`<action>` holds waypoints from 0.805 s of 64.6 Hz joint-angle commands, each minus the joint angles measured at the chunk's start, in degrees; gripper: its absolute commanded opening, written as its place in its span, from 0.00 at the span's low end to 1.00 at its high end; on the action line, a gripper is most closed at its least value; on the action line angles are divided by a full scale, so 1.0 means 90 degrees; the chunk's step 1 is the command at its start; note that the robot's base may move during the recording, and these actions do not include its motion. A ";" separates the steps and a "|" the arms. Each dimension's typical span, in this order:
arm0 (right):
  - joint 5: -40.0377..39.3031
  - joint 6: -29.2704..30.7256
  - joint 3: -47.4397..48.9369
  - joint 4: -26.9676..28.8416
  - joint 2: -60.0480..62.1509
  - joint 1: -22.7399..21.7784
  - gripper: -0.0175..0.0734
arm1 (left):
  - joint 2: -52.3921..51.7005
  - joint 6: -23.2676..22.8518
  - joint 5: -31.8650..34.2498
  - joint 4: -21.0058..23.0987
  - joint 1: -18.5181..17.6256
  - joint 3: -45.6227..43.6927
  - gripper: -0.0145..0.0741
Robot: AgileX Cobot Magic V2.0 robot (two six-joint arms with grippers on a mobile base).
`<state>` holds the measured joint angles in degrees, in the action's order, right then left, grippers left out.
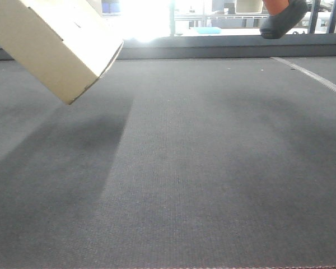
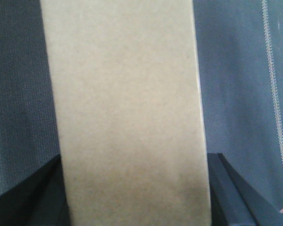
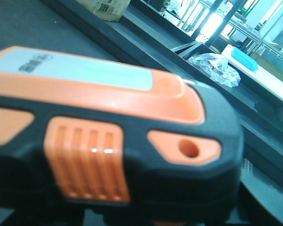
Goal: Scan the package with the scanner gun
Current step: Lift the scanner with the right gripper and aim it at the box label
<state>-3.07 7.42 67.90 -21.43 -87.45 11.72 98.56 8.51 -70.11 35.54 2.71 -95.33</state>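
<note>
A tan cardboard package [image 1: 50,42] hangs tilted in the air at the upper left, above the grey belt surface. In the left wrist view the package [image 2: 127,117] fills the middle, and my left gripper [image 2: 134,207] is shut on it, with a dark finger [image 2: 236,197] against each side. An orange and black scanner gun [image 3: 108,136] fills the right wrist view, held in my right gripper, whose jaws are hidden behind it. In the front view the scanner's dark tip [image 1: 283,22] shows at the top right, far from the package.
The grey textured belt [image 1: 179,168] spreads across the front view, with a white stitched line [image 1: 319,78] at the right. A dark rail [image 1: 213,50] runs along the far edge. Shelves, a plastic bag [image 3: 217,66] and boxes lie beyond it.
</note>
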 commanded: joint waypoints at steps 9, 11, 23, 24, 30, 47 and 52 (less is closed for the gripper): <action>0.0059 0.0040 0.0557 -0.0362 -0.0154 0.0039 0.02 | -0.0049 -0.0014 0.0017 0.0145 -0.0038 -0.0023 0.04; 0.0059 0.0040 0.0621 -0.0362 -0.0167 0.0039 0.02 | -0.0049 -0.0014 0.0017 0.0145 -0.0038 -0.0023 0.04; 0.0182 0.0027 0.0946 0.0138 -0.0327 0.0039 0.02 | -0.0049 -0.0014 0.0017 0.0134 -0.0042 -0.0023 0.04; 0.0182 0.0027 0.0959 0.0178 -0.0342 0.0039 0.02 | -0.0049 -0.0014 0.0017 0.0134 -0.0042 -0.0023 0.04; 0.0165 0.0027 0.0971 0.0310 -0.0401 0.0039 0.02 | -0.0049 -0.0014 0.0017 0.0134 -0.0042 -0.0023 0.04; 0.0165 0.0027 0.0971 0.0603 -0.0683 0.0039 0.02 | -0.0049 -0.0014 0.0017 0.0134 -0.0042 -0.0023 0.04; 0.0178 0.0027 0.0971 0.0603 -0.0729 0.0039 0.02 | -0.0049 -0.0014 0.0017 0.0134 -0.0042 -0.0023 0.04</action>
<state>1.44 7.42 75.53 -16.41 -94.45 12.09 98.56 8.41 -70.11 35.54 2.71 -95.33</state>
